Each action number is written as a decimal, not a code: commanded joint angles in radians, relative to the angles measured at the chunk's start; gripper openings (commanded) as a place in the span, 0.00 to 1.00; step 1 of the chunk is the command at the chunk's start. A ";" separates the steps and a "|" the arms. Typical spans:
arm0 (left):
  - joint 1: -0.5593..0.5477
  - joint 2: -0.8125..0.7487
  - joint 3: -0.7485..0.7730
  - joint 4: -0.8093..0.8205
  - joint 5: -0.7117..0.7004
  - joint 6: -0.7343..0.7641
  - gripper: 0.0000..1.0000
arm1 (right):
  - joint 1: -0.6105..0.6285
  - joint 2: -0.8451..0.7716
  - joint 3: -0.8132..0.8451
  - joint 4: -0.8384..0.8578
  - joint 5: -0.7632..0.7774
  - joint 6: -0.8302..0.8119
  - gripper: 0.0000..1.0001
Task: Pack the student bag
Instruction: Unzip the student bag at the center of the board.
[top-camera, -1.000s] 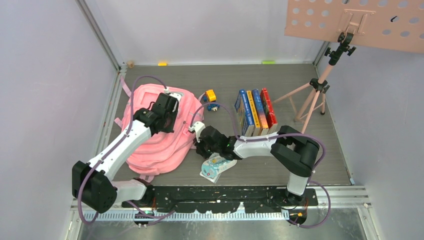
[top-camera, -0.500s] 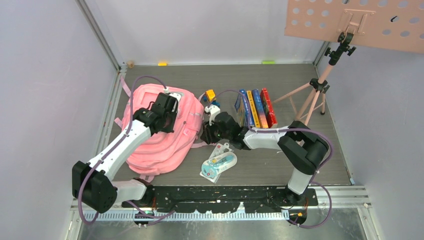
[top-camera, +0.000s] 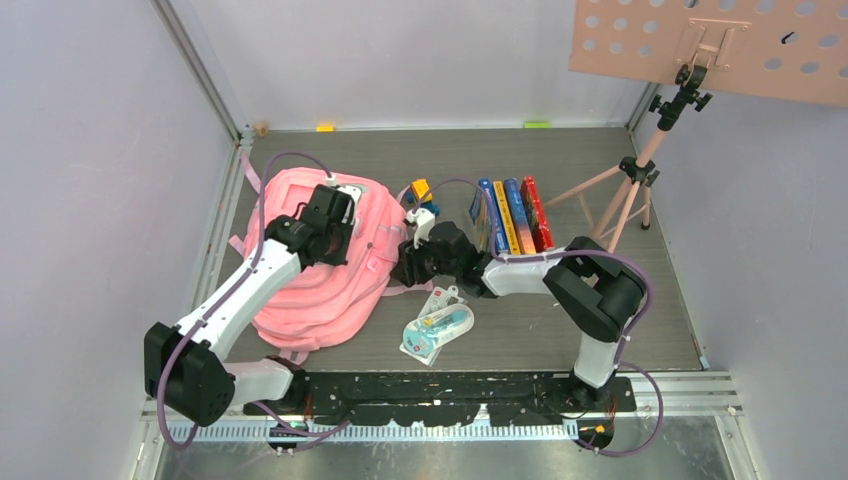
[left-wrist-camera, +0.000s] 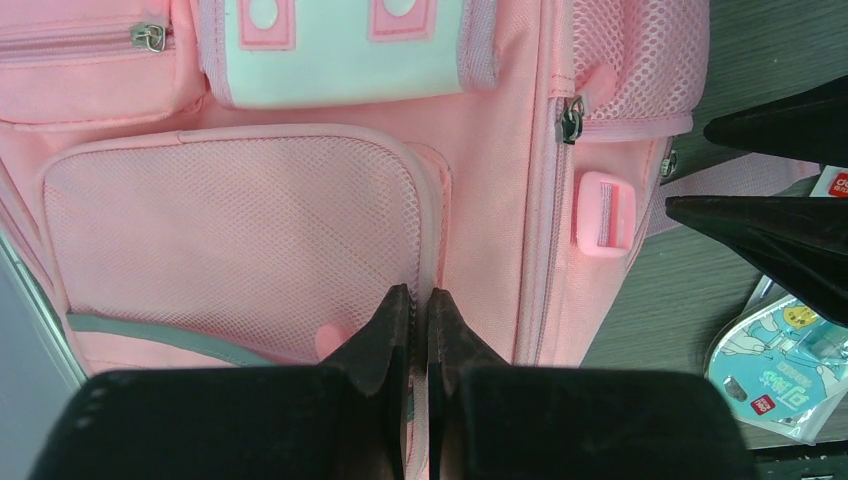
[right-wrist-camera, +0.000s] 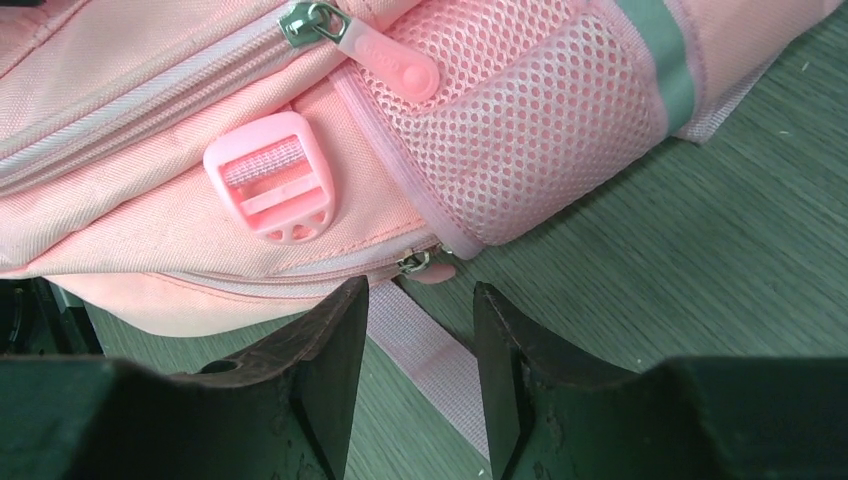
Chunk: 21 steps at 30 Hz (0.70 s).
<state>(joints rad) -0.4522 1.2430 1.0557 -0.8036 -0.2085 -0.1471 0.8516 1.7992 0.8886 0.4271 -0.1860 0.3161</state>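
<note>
The student bag (top-camera: 310, 290), pink with mesh pockets, lies flat on the left of the table. My left gripper (top-camera: 330, 235) is down on its front. In the left wrist view the fingers (left-wrist-camera: 395, 320) are shut on the piped edge of the mesh pocket (left-wrist-camera: 240, 220). My right gripper (top-camera: 405, 265) is at the bag's right side, open. In the right wrist view it (right-wrist-camera: 420, 290) straddles a pink strap (right-wrist-camera: 420, 345) just below a small zipper pull (right-wrist-camera: 425, 265), holding nothing. A pink buckle (right-wrist-camera: 270, 190) sits on the bag's side above the left finger.
A blister pack of stationery (top-camera: 437, 328) lies on the table near the front, right of the bag. A row of books (top-camera: 512, 225) sits behind the right arm. Small coloured toys (top-camera: 421, 190) lie near the bag's top. A tripod music stand (top-camera: 640, 170) fills the back right.
My right gripper has moved from the blister pack back to the bag's right side and opened. The pack stays on the table. The left arm has not moved.
</note>
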 joint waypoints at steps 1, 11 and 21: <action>0.007 -0.032 0.020 0.062 0.011 0.012 0.00 | -0.008 0.038 0.008 0.096 -0.035 -0.024 0.50; 0.015 -0.037 0.017 0.063 0.006 0.014 0.00 | -0.008 0.095 -0.025 0.205 -0.044 -0.068 0.50; 0.018 -0.033 0.017 0.060 0.006 0.014 0.00 | -0.006 0.138 -0.025 0.257 -0.156 -0.055 0.49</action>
<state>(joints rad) -0.4423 1.2430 1.0557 -0.8036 -0.1944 -0.1471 0.8402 1.9305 0.8669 0.6258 -0.2832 0.2653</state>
